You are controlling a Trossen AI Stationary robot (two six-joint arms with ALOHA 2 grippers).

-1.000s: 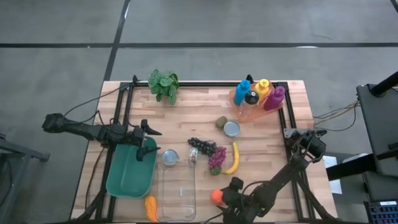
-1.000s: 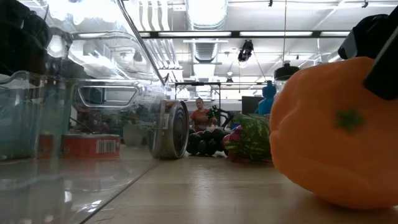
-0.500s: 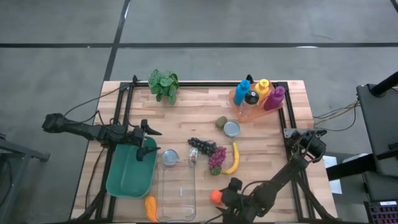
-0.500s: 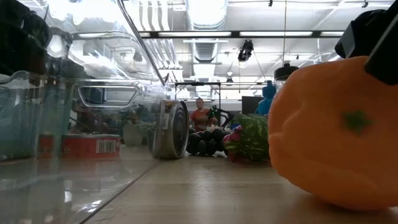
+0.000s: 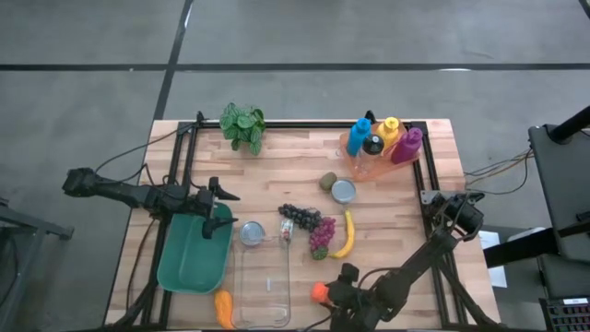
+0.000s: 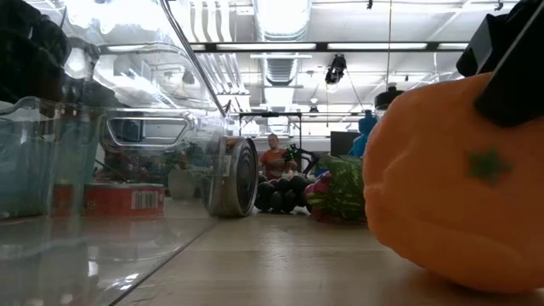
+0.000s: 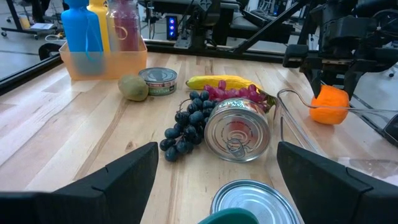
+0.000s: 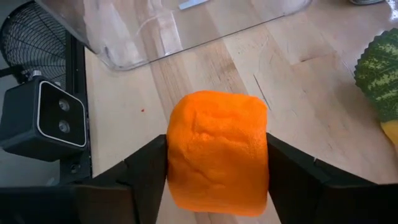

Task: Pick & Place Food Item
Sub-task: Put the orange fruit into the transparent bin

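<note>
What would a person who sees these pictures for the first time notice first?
Probably the orange at the table's near edge, squeezed between the jaws of the right gripper; it fills much of the low view. Next, the food in the table's middle: dark grapes, a banana and a tipped can. The left gripper hangs open over the green bin.

On the counter, taking the grapes as the centre, the plant lies at eleven o'clock, the bottle tray at one, and the kiwi and a can nearer at one. The banana lies at four. The clear dish is at seven, with the orange between the right tool fingers at six, and the bin under the left tool at eight.
</note>
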